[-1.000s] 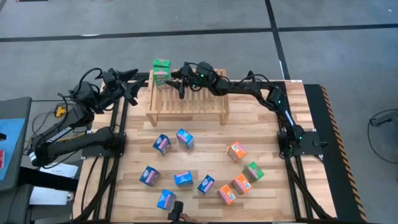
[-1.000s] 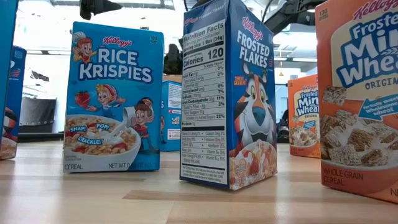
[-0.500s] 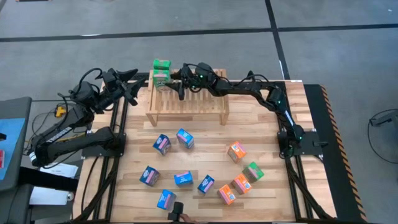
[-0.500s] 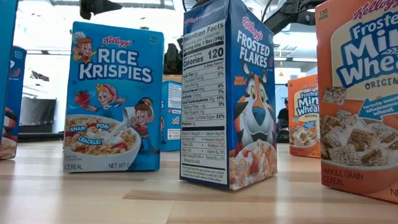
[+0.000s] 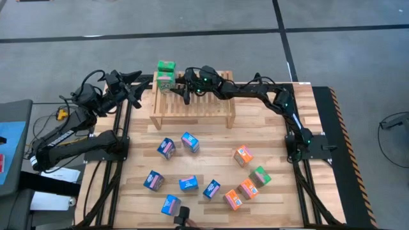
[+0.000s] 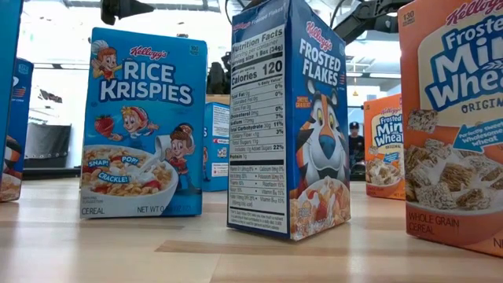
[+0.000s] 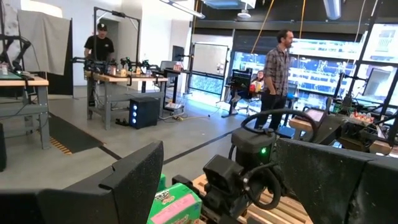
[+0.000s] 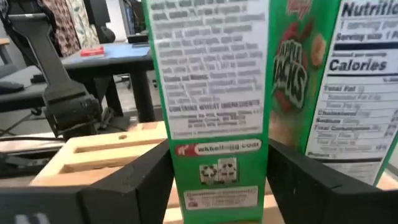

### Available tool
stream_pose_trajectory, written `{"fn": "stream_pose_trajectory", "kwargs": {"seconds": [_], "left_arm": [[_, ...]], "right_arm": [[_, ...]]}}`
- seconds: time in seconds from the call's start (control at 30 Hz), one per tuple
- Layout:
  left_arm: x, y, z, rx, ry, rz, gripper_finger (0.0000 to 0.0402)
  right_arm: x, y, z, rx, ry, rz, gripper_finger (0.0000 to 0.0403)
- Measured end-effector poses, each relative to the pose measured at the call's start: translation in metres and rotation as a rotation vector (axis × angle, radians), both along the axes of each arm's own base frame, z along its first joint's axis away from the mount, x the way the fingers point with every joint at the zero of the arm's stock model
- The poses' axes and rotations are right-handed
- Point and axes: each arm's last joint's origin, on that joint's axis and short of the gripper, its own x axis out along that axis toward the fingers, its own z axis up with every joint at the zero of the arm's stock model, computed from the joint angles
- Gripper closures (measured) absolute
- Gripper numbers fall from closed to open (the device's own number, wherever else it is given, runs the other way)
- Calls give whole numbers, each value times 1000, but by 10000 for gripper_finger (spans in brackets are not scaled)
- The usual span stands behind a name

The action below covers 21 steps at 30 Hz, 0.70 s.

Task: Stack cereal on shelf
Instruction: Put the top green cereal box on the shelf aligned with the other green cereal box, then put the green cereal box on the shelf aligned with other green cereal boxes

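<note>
The light-wood shelf point(image 5: 192, 102) stands at the table's far middle. Two green cereal boxes point(image 5: 165, 73) stand upright, bottoms on the slats, at its far left corner. My right gripper point(image 5: 179, 83) reaches along the shelf top from the right and is part open around one green box point(image 8: 211, 93). The second box point(image 8: 364, 93) stands right beside the first. My left gripper point(image 7: 236, 186) waits, open and empty, off the shelf's left end point(image 5: 135, 86). Several blue, orange and green boxes stand on the near half of the table. My right gripper has the green box's lower part point(image 8: 214, 186) loose between its two fingers point(image 8: 140, 183), one beside each broad face, the narrow printed side toward the wrist. The fingers come level from the table's right. The box stands upright with its bottom on the shelf slats.
Blue boxes point(image 5: 166, 148) point(image 5: 188, 184) stand near left. Orange ones point(image 5: 243, 154) point(image 5: 233, 199) and a green one point(image 5: 259, 176) stand near right. The low view shows a Rice Krispies box point(image 6: 145, 126) and a Frosted Flakes box point(image 6: 291, 118). People stand in the room beyond the table.
My right gripper has come down a little, staying at the green boxes. The boxes on the table have kept still.
</note>
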Motion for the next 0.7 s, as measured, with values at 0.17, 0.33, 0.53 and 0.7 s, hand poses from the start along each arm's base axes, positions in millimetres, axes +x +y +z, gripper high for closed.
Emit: {"fn": "stream_pose_trajectory", "kwargs": {"seconds": [0.17,0.33,0.53,0.7], "left_arm": [[0,0,0,-2,2,0,100],[0,0,0,-1,3,0,100],[0,0,0,-1,3,0,100],[0,0,0,-1,2,0,100]], "right_arm": [[0,0,1,11,6,-1,118],[-5,1,15,11,23,-3,117],[-19,1,31,-31,145,-22,117],[-32,2,36,-8,278,-18,117]]}}
